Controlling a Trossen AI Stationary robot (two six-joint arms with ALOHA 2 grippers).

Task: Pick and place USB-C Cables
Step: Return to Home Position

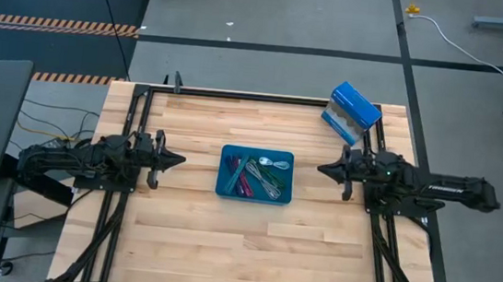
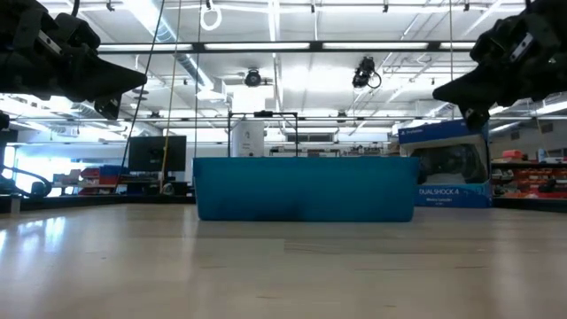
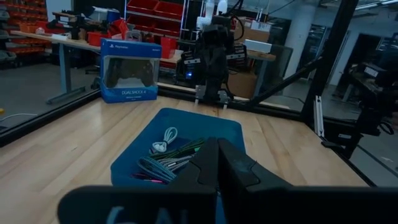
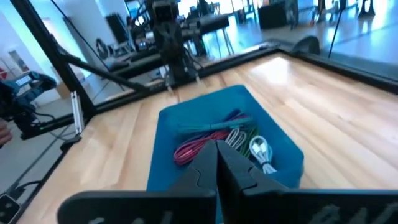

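USB-C cables [image 1: 256, 174] are all lying in a loose tangle inside the blue tray [image 1: 225, 187], which sits at the middle of the counter [image 1: 250, 252]. I see none out on the wood. Judging by that, the sorting is done and what is left for me is to park both arms.

On the left, the left gripper [image 1: 175, 161] hangs above the counter, pointing at the tray but well apart from it. Its fingers are pressed together with nothing between them. I would draw that arm straight back along its own line at the same height, so the tip never dips toward the tray's near wall.

In the centre, the tray needs no touch. The low view shows both arms high above its rim, and I want that clearance on the way back.

On the right, the right gripper [image 1: 323, 170] mirrors the other: closed, empty, aimed at the tray and clear of it. The blue-and-white box [image 1: 351, 112] stands near this arm, at the far edge of the counter, so my worry is the wrist swinging into it. I would retract slowly, without yaw toward the box, and move both arms together.
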